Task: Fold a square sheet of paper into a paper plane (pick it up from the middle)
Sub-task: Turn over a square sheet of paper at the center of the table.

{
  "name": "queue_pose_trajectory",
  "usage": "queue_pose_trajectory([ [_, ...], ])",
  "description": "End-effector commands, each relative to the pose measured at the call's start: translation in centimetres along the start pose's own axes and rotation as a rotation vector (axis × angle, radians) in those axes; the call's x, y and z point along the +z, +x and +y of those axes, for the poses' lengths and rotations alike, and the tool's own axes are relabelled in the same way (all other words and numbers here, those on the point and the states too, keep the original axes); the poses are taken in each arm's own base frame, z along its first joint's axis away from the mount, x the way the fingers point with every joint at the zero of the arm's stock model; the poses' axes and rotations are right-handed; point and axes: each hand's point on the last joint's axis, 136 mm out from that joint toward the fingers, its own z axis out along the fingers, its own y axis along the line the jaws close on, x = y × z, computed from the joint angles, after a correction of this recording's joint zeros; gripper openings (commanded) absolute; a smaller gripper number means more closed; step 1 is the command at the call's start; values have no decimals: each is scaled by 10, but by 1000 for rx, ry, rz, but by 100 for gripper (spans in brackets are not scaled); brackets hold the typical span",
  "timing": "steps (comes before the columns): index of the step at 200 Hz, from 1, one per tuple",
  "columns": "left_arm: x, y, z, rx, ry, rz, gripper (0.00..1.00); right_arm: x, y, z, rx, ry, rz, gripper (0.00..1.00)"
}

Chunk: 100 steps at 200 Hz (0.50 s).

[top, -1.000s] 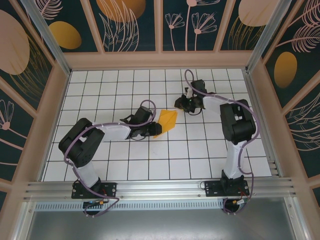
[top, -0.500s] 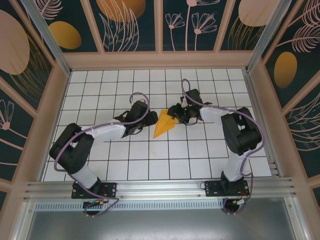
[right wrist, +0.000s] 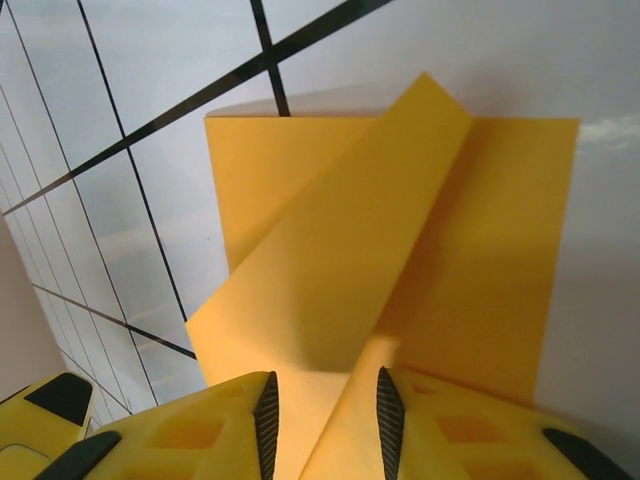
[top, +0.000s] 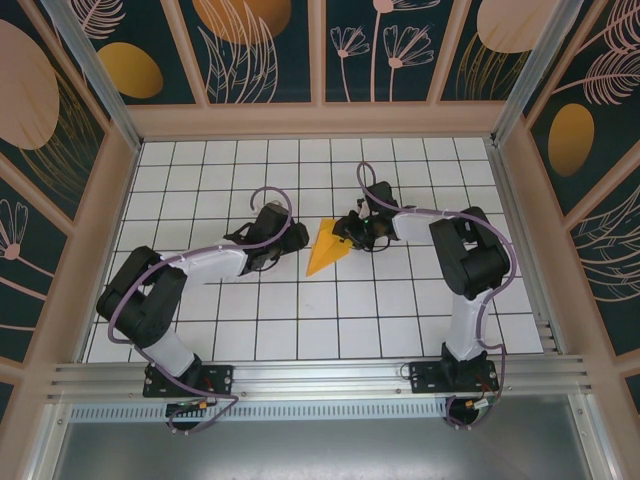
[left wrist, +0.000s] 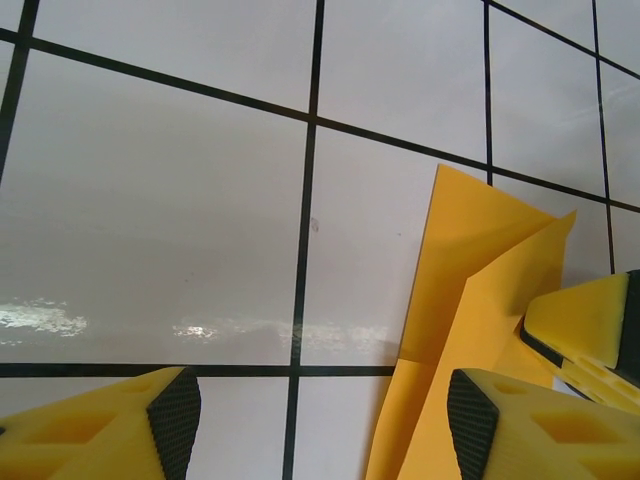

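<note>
The square sheet of paper, orange-yellow and folded to a pointed triangular form, lies mid-floor with its tip toward the near left. My left gripper stands just left of it, jaws wide open and empty. In the left wrist view the paper lies ahead by the right pad of this gripper, and a yellow finger of the other gripper rests on it. My right gripper is at the paper's far right edge. In the right wrist view its jaws are narrow around a raised fold of the paper.
The floor is white tile with black grid lines. Patterned walls in a wooden frame close it in at the back and both sides. An aluminium rail runs along the near edge by the arm bases.
My left gripper has let go of the paper, opened wide and drawn slightly left. My right gripper has come down-left onto the paper's edge and is closing on it.
</note>
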Motion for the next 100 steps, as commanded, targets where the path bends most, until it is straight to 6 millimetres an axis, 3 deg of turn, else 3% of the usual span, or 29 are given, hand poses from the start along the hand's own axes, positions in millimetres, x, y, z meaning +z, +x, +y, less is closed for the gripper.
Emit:
queue_pose_trajectory([
  [1, -5, -5, 2, -21, 5, -21, 69, 6, -1, 14, -21, -48, 16, 32],
  [51, -4, -4, 6, -37, 8, -15, 69, 11, 2, 19, -24, -96, 41, 30],
  [100, -12, -9, 4, -62, 78, -18, 73, 8, 0, 35, -103, -222, 8, 16],
])
